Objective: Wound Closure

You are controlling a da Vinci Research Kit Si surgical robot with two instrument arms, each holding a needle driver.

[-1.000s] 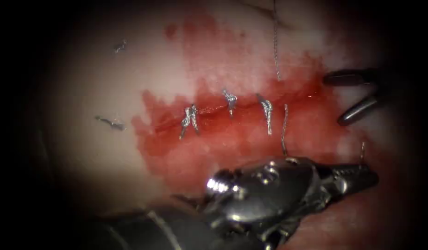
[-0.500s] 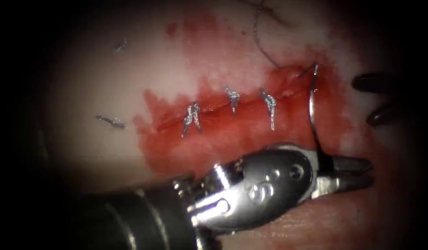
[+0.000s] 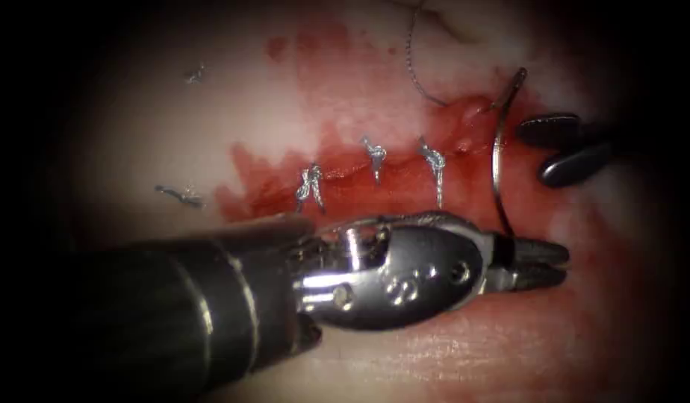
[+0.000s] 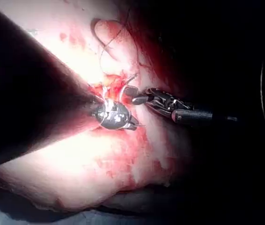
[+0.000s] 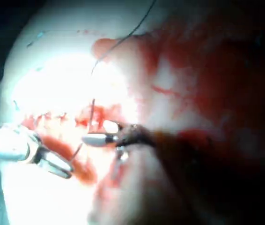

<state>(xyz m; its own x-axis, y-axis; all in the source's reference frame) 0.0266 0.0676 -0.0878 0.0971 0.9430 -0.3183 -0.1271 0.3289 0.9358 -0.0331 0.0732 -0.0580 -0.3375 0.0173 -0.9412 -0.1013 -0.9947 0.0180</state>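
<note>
The needle [image 3: 496, 160] is held near one end of its curve by the closed jaws of the left tool [image 3: 535, 263], which lies across the tissue [image 3: 173, 134] on the near side of the cut [image 3: 345, 173]. From those jaws the needle arcs upward and away, and its far end is seen at the right end of the cut, just above a raised lip of tissue; whether that end is buried in the tissue or only resting against it cannot be told. The thread [image 3: 414, 60] is seen running from the upper edge of the cut, to the left of the needle, up and away across the pale tissue. The right tool [image 3: 558, 149] is placed just to the right of the needle's arc, beyond the left tool's jaws, with its jaws parted a little and nothing held between them. Three knotted stitches [image 3: 374, 155] are set along the cut, to the left of the needle and above the left tool's wrist. Red fluid [image 3: 285, 216] is spread around the cut, and short cut ends of thread [image 3: 179, 196] are left on the pale tissue well to the left.
</note>
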